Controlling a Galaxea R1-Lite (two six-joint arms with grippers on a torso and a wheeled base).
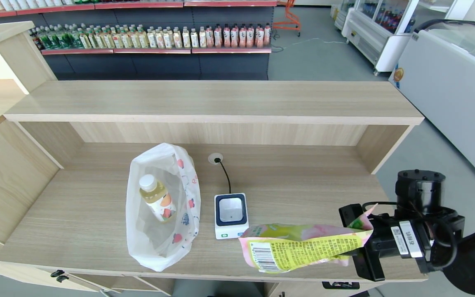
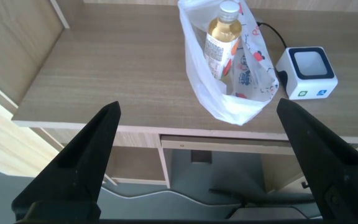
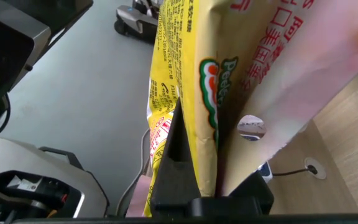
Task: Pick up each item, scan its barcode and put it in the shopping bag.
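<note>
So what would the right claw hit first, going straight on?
Probably the shopping bag; the right gripper aims its snack packet that way, passing just in front of the scanner, though height is unclear.

Worktop (image 1: 303,185), taken from the scanner (image 1: 231,215) in the head view: shopping bag (image 1: 138,243) just beside it at 9 o'clock with a bottle (image 1: 157,198) leaning inside; cable (image 1: 225,175) running from the scanner's back toward 12 o'clock to a cable port (image 1: 215,158) near the rear wall. Snack packet (image 1: 299,247) at 4 o'clock from the scanner, over the worktop's near edge, its 3 o'clock end held in the right gripper (image 1: 357,239). Left gripper (image 2: 197,162) off the near edge, roughly 6 o'clock of the bag, apart from it.
</note>
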